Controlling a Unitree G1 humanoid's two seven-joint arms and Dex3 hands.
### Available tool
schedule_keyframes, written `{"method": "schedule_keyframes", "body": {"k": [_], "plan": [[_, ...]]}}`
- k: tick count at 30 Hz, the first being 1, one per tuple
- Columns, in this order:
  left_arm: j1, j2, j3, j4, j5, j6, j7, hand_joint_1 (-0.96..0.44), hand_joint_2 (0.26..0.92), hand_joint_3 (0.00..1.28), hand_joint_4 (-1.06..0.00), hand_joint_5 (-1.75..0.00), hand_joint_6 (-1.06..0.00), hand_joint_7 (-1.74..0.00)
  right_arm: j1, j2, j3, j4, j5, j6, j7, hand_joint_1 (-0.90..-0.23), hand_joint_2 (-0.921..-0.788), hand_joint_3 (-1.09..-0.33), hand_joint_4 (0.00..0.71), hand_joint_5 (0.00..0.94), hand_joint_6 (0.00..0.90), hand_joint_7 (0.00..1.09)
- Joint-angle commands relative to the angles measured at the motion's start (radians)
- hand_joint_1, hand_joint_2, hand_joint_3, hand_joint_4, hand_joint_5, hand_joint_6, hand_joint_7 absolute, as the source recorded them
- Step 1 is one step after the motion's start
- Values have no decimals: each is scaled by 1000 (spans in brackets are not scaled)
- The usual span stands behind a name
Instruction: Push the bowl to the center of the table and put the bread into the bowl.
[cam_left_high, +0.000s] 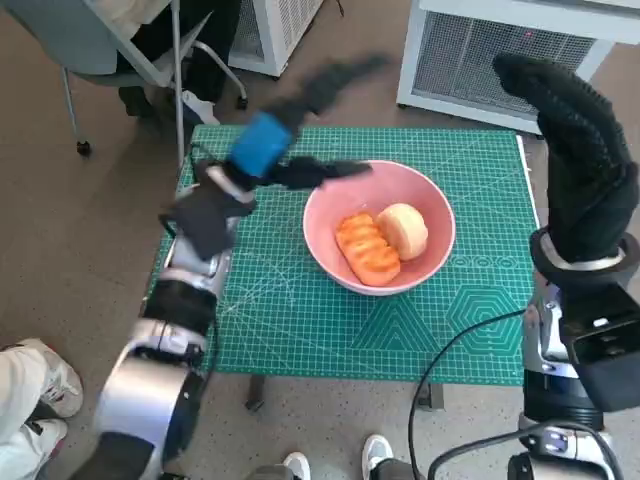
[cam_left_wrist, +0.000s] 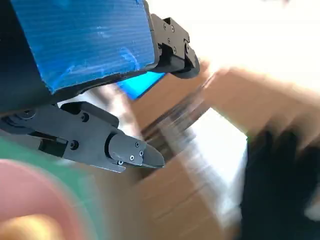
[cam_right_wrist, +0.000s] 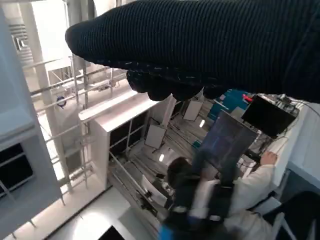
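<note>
A pink bowl (cam_left_high: 432, 205) stands near the middle of the green cutting mat (cam_left_high: 300, 320), slightly right of centre. Inside it lie an orange ridged bread (cam_left_high: 368, 250) and a pale round bun (cam_left_high: 404, 230). My left hand (cam_left_high: 275, 150), blue tape on its back, hovers blurred just beyond the bowl's left rim with its fingers spread and nothing in them. In the left wrist view its fingers (cam_left_wrist: 125, 150) hold nothing, and the pink bowl (cam_left_wrist: 30, 195) shows blurred. My right hand (cam_left_high: 575, 150) is raised high at the mat's right edge, its glove (cam_right_wrist: 210, 50) holding nothing.
White appliance cabinets (cam_left_high: 500, 50) stand beyond the table. A chair with metal legs (cam_left_high: 150, 60) is at the far left. A person's shoes (cam_left_high: 40, 390) show on the floor by the left. A cable (cam_left_high: 450, 370) loops at the table's front right. A seated person (cam_right_wrist: 235, 200) shows in the right wrist view.
</note>
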Motion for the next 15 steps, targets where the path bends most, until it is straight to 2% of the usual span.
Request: {"method": "schedule_keyframes", "body": {"k": [1, 4, 7, 10, 15], "plan": [[123, -77, 43, -219, -149, 89, 15, -194, 921, 130, -353, -11, -215, -496, -24, 27, 16, -4, -13, 24, -16, -579, -921, -774, 266, 1, 0, 638], [162, -102, 54, -281, -198, 129, 19, -161, 921, 146, -334, -4, -166, -561, -42, 37, 23, 13, -1, 29, -11, -571, -921, -773, 267, 1, 1, 637], [197, -110, 58, -335, -209, 162, 27, -137, 921, 155, -327, -1, -148, -582, -54, 44, 26, 25, -1, 34, -10, -562, -921, -771, 267, 1, 5, 638], [226, -104, 58, -378, -190, 177, 38, -123, 921, 160, -323, 0, -137, -587, -58, 49, 26, 28, -7, 38, -13, -561, -921, -768, 268, 1, 12, 641], [263, -93, 54, -433, -150, 188, 57, -103, 921, 167, -316, 0, -132, -593, -54, 50, 26, 25, -1, 38, -5, -560, -921, -764, 270, 2, 25, 646]]}}
